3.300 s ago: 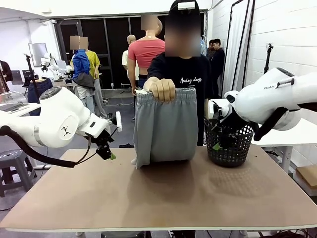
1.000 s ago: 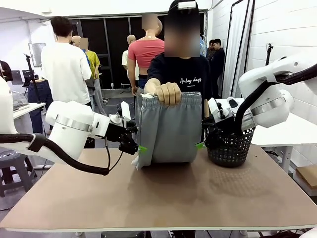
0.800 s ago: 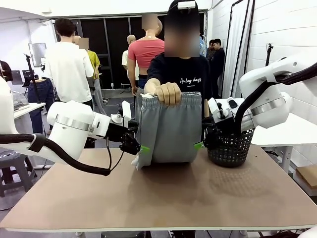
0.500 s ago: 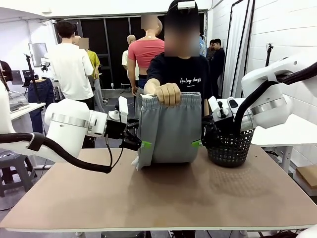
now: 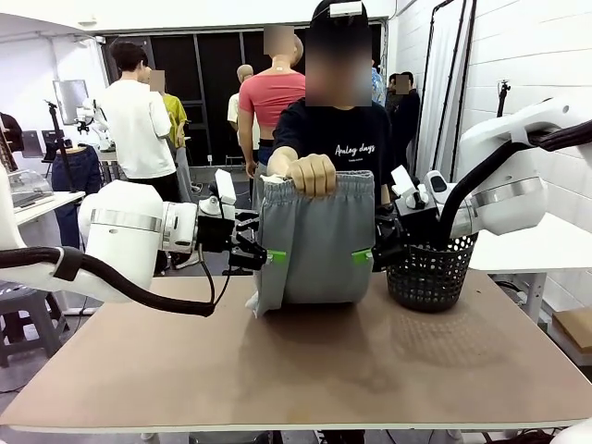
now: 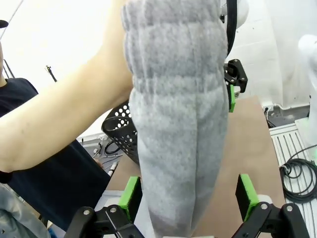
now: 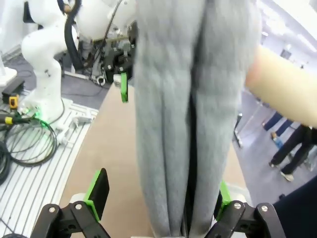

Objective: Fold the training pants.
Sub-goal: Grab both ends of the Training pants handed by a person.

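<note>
**Pants held up, both grippers wide open on either side**

So the person at the far side of the desk [image 5: 305, 370] has one hand [image 5: 313, 173] bunched on the elastic waistband. The training pants [image 5: 314, 245] hang straight down from it, and the bottom end hangs above the desk around the far middle.

The left gripper [image 5: 268, 257] is at the left edge of the fabric, about halfway up. Its fingers are spread wide, and in its wrist view the grey cloth hangs right between the green pads [image 6: 131, 196]. It's not squeezed, and I can't tell if a pad actually touches.

Same deal with the right gripper [image 5: 363, 257] at the opposite edge: spread wide, with fabric hanging between its fingers.

A black mesh basket [image 5: 430, 273] sits on the desk just beside the pants, on the right arm's side.
</note>
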Tool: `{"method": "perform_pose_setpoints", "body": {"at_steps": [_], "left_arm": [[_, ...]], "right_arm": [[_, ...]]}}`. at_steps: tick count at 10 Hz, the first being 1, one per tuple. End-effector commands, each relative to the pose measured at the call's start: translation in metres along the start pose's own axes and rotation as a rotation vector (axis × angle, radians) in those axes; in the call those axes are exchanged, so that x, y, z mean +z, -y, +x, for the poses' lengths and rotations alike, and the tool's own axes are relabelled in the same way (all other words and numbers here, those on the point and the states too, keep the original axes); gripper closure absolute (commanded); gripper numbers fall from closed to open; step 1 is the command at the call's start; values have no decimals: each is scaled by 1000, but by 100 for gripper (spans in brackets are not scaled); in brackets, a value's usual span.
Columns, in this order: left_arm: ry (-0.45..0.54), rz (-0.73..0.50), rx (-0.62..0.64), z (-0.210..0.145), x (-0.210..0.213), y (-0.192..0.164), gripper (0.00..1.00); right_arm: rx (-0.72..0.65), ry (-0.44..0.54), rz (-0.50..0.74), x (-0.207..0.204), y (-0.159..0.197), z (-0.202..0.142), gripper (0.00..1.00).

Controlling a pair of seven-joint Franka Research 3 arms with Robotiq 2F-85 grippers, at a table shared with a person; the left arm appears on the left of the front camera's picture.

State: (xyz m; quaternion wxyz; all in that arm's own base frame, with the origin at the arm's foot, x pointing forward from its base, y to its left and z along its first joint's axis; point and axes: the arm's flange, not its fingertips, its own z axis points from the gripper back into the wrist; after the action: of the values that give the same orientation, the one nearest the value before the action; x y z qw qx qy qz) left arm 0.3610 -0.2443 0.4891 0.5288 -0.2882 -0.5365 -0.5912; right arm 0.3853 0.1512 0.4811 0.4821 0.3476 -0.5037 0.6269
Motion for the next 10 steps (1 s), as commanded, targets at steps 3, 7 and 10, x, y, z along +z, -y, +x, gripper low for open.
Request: {"method": "perform_pose_setpoints", "body": {"at_steps": [3,7,10], "left_arm": [[15,3,17,0,-1,1,0],[33,48,40,-2,-5,3,0],[90,62,90,6,-16,5,0]], "right_arm": [[-5,32,4,0,-1,3,0],[-49,99,-40,-4,1,6,0],[-80,155,2,-14,2,16,0]]}}
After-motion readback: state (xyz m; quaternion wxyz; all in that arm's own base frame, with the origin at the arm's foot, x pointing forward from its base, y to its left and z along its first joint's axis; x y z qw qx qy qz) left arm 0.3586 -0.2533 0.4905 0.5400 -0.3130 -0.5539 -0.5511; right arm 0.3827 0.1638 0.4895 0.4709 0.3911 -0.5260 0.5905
